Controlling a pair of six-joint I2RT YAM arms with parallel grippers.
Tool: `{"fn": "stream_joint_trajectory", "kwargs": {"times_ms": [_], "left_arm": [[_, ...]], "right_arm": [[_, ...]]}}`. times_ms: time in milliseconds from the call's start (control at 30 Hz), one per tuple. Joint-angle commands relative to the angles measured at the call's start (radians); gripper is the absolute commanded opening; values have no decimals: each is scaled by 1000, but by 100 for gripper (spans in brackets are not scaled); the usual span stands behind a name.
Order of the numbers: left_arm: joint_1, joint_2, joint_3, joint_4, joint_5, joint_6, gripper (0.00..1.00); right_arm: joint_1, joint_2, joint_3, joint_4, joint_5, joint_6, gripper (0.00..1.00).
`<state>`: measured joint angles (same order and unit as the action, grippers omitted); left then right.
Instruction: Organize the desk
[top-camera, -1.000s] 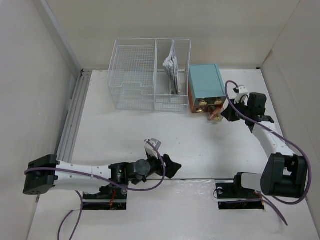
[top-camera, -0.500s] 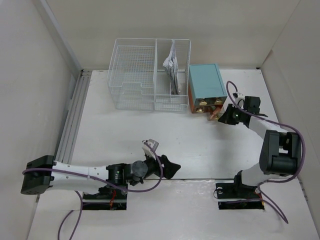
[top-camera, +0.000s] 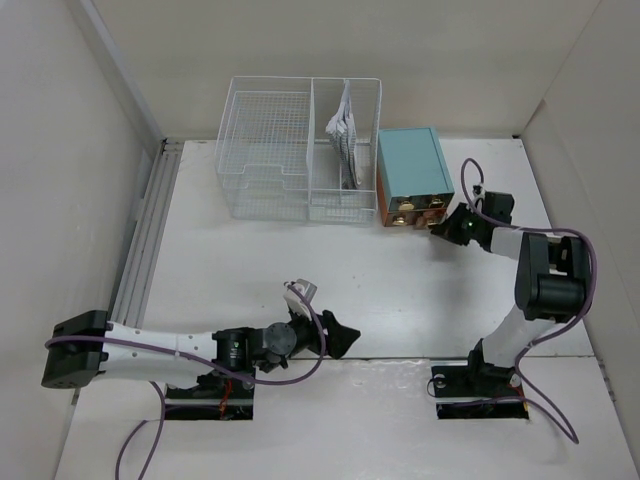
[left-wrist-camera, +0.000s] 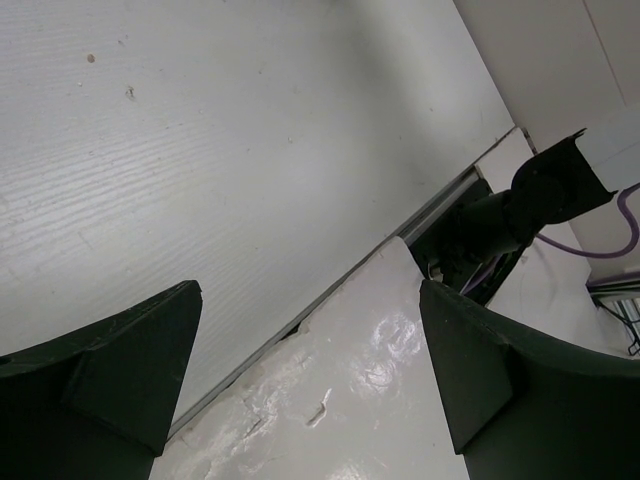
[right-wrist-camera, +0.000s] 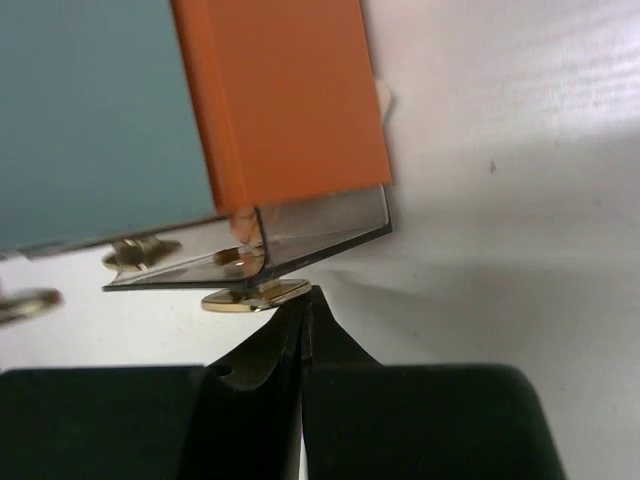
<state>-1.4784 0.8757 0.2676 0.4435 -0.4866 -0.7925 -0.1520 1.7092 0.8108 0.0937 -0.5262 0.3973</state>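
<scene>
The desk (top-camera: 300, 270) fills most of the top view, from the arm bases to the back wall, with a rail (top-camera: 145, 230) along its left edge. At the back stands a wire basket (top-camera: 265, 150) with a pale bundle (top-camera: 345, 135) upright in its right compartment. A teal box (top-camera: 411, 170) sits just beside the basket's right side. Its clear drawers face the arms. The left gripper (top-camera: 345, 337) hovers over the desk's near edge, jaws spread wide and empty. The right gripper (right-wrist-camera: 305, 300) is clenched with nothing between its fingers. Its tips are at a drawer's brass knob (right-wrist-camera: 250, 298), though actual contact is unclear.
</scene>
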Motion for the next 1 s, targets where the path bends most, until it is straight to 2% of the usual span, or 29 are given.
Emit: {"fn": "stream_joint_trajectory", "kwargs": {"times_ms": [0,367,500,733,800,833,867,933,967], "left_arm": [[-5,-9,9,6,-23,-11,89],[-5,43,50,-22,-23,-11,89],[-5,43,50,-22,-23,-11,90],[-5,43,71,-22,-23,-2,90],[-5,55,93,-22,-23,12,94],[-5,69,93,-22,-23,33,95],[-5,87,113,-22,-32,45,98],[-5,109,159,-48,-32,61,100],[-5,130,176,-48,-46,73,100]], "right_arm": [[-8,10,45,190,-18,118,0],[-8,119,77,388,-8,265,0],[-18,129,77,379,-34,275,0],[-69,-103,-30,186,-113,177,0],[-78,-202,-30,99,-132,88,0],[-78,-235,-30,31,-147,54,2],[-78,-264,-30,5,-167,-15,20],[-78,-339,-13,-102,-219,-89,42],[-78,-356,4,-142,-242,-138,68]]}}
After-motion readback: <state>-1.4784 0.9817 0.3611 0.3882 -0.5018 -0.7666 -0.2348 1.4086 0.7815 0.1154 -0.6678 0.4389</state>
